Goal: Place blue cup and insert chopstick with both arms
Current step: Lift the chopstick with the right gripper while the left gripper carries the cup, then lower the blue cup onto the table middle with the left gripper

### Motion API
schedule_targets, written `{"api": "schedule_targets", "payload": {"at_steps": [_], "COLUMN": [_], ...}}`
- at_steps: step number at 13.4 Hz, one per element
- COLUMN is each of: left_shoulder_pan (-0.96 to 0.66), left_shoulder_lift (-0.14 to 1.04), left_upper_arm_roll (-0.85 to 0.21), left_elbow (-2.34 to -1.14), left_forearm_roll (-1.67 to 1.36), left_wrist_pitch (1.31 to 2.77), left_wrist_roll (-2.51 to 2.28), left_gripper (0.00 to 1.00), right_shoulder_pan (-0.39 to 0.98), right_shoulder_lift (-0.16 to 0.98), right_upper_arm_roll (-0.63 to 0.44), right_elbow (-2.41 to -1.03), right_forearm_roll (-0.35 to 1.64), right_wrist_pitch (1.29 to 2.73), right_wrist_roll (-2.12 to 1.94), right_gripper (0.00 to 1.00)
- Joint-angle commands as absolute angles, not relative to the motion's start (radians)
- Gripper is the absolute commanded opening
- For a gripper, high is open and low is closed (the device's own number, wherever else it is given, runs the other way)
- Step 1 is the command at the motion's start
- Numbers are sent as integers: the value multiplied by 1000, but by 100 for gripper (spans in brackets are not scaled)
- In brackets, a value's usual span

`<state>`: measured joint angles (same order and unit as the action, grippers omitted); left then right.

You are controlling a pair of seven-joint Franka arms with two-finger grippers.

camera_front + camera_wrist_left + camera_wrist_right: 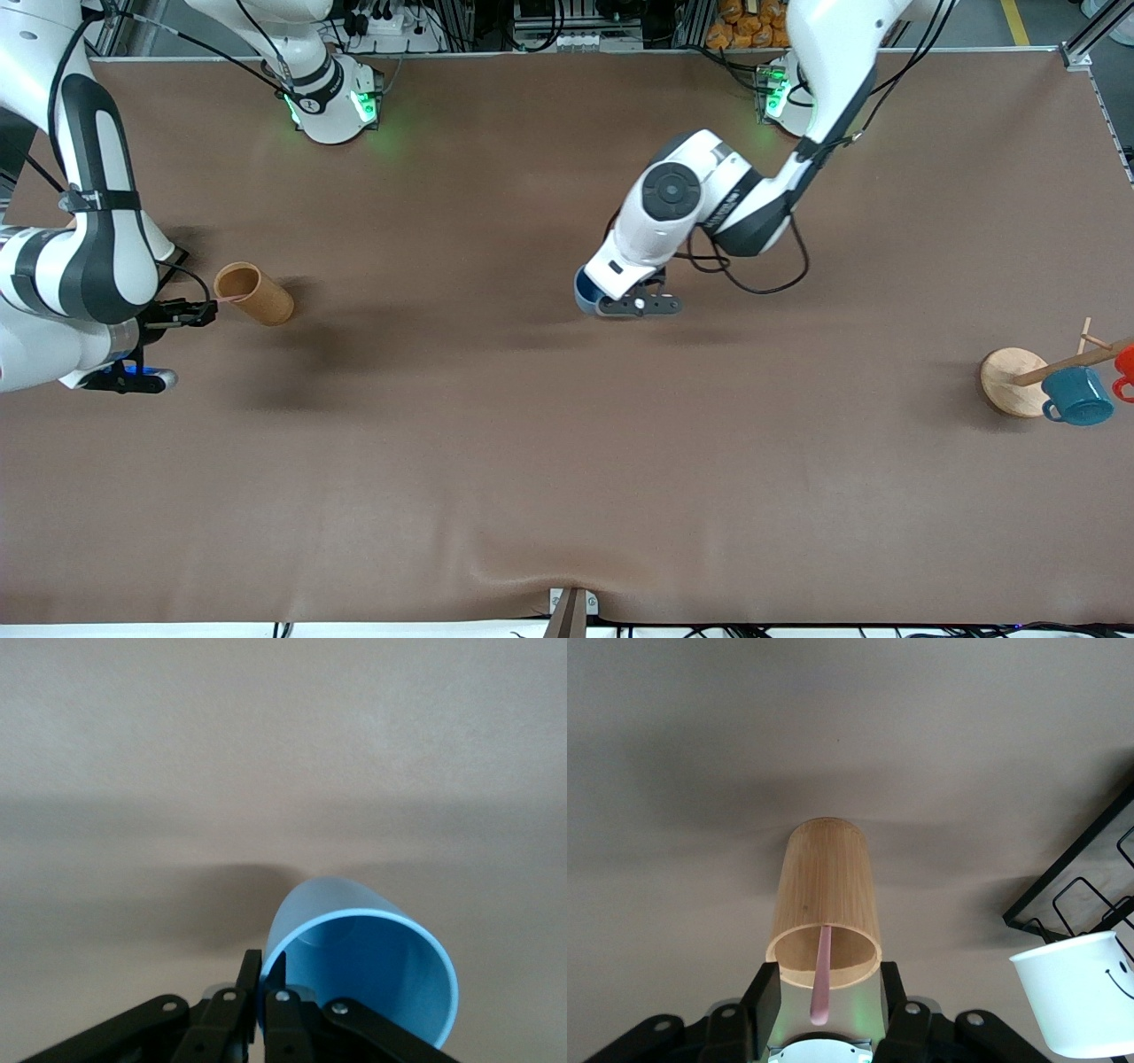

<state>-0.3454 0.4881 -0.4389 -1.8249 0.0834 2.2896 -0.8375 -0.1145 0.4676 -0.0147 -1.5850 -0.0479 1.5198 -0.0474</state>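
Left gripper (263, 1010) is clamped on the blue cup (363, 970) rim mid-table; right gripper (824, 1001) is closing around the chopstick (822, 974) inside the tan cup (826, 904). No writing is legible.

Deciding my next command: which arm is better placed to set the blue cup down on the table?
Left. Its tool is shut on the blue cup, low over the middle of the table. The right tool is at the tan cup, with the chopstick between its fingers.

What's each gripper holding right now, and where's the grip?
Left gripper: blue cup, pinched at its rim. Right gripper: nothing yet, closing around one end of the chopstick, the other inside the bamboo cup.
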Motion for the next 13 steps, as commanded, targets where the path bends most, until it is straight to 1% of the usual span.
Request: {"api": "schedule_targets", "payload": {"at_steps": [1, 2, 3, 7, 8, 9, 10, 11, 13], "left_shoulder_pan": [-397, -419, -429, -449, -459, -459, -459, -459, -453], "left_shoulder_lift": [535, 543, 546, 569, 572, 577, 577, 569, 536], "left_upper_arm_roll": [-430, -428, -428, -426, -426, -426, -426, -426, -426], "left_elbow": [-1792, -1795, -1793, -1792, -1792, -1790, -1790, -1790, -1790], "left_forearm_roll": [132, 144, 159, 212, 212, 212, 210, 213, 212], "left_wrist_pitch": [2321, 2339, 2344, 2364, 2364, 2364, 2364, 2364, 2350], "left_wrist_roll": [-939, -954, -985, -1049, -1051, -1051, -1054, -1080, -1114], "left_gripper": [0, 0, 0, 0, 19, 49, 92, 100, 100], "right_shoulder_pan": [-124, -124, -123, -121, -121, -121, -118, -117, -117], "right_shoulder_lift": [462, 462, 460, 460, 459, 457, 456, 454, 454], "right_upper_arm_roll": [-5, -5, -5, -5, -3, -3, -3, -3, -3], "right_elbow": [-1595, -1595, -1595, -1595, -1595, -1595, -1595, -1595, -1594], "right_forearm_roll": [-31, -31, -31, -31, -31, -31, -29, -29, -23], "right_wrist_pitch": [1514, 1511, 1511, 1511, 1509, 1509, 1509, 1508, 1502], "right_wrist_roll": [-32, -32, -31, -31, -32, -31, -31, -31, -31], "right_gripper": [42, 40, 36, 28, 27, 23, 20, 17, 14]}}
